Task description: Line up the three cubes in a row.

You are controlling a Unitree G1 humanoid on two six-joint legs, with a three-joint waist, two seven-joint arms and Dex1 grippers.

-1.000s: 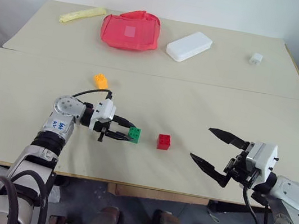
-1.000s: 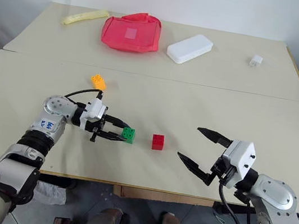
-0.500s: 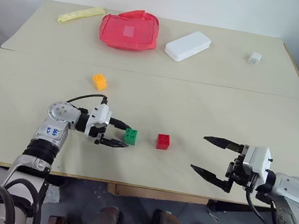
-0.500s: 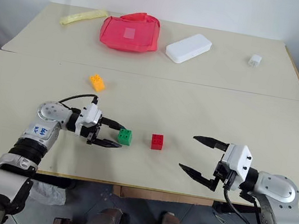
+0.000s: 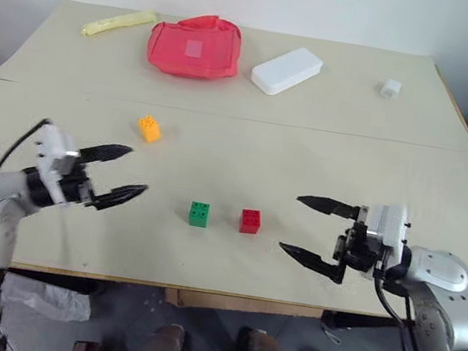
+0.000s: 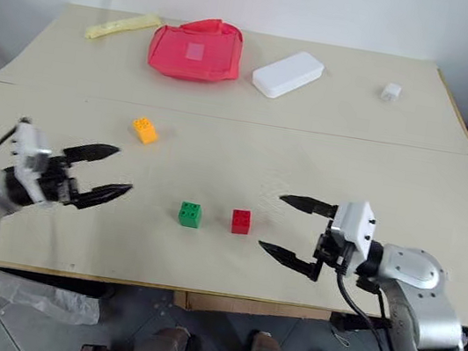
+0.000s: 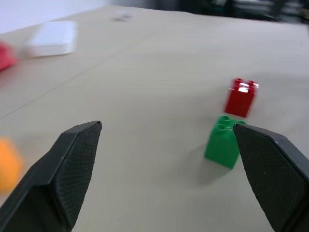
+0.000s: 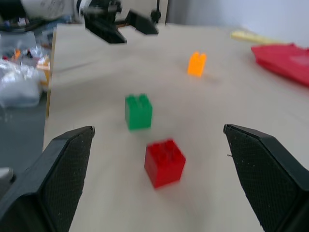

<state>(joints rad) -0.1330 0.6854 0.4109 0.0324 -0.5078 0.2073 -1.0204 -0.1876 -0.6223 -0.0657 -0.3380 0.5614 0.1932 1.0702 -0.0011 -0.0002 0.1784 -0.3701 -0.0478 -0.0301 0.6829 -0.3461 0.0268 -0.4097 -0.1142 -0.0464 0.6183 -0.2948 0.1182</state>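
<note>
Left eye view first, from the left edge across: the left gripper [image 5: 120, 174] hangs over the near table [image 5: 245, 164] with its two black fingers spread wide and nothing between them, pointing toward the middle; the orange-yellow cube [image 5: 149, 128] sits just beyond it, farther back on the table, apart from the other two; the green cube [image 5: 199, 214] stands free on the tabletop, well clear of the left fingertips; just beside it on the right, with a small gap, is the red cube [image 5: 251, 221]; these two lie side by side at about the same depth, the orange-yellow one out of their line; further right the right gripper [image 5: 303, 228] faces them from the other side, fingers level and wide apart, holding nothing, near the red cube but not touching it; along the far table [image 5: 352, 105], left to right, lie a pale yellow object [image 5: 119, 22], which I cannot quite identify from here, a red pouch [image 5: 194, 45], a large white case [image 5: 287, 70] and a small white block [image 5: 391, 88].
</note>
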